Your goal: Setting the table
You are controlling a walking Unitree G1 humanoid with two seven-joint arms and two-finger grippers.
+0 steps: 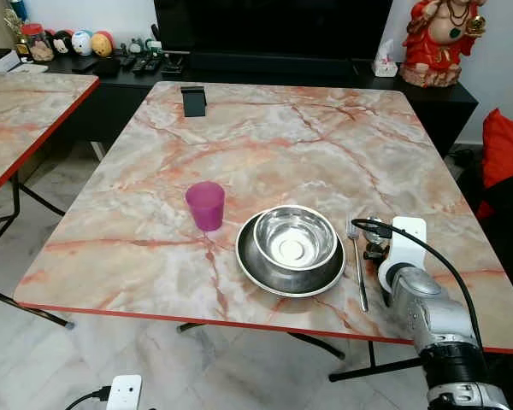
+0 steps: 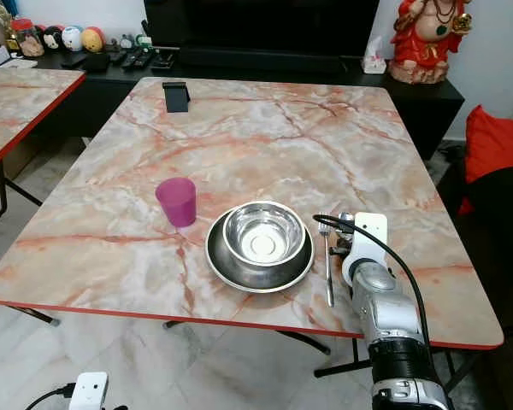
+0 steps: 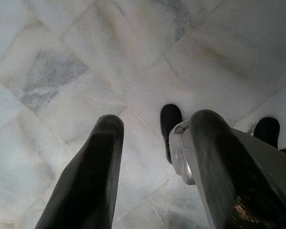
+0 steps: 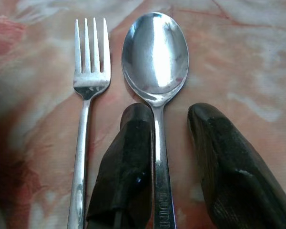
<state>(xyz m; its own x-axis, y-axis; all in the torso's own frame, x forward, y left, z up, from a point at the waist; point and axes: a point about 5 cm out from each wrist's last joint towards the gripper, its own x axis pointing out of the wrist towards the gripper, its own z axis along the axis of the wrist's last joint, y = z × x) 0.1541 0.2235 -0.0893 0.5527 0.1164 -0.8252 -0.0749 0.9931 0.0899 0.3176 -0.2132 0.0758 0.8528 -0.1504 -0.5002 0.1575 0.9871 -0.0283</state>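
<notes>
Right hand (image 4: 164, 157) is sitting open around the spoon (image 4: 155, 57) beside the fork (image 4: 88, 95), near the table's (image 1: 239, 137) front edge; next, I think, lifting away.

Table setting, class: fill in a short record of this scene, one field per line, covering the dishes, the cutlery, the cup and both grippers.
Table: marble-patterned top
Dishes: steel bowl sitting in a steel plate
Cup: purple cup, upright, left of the plate
Cutlery: fork and spoon side by side, right of the plate
Right gripper: open, fingers either side of the spoon handle
Left gripper: open, above the floor
</notes>
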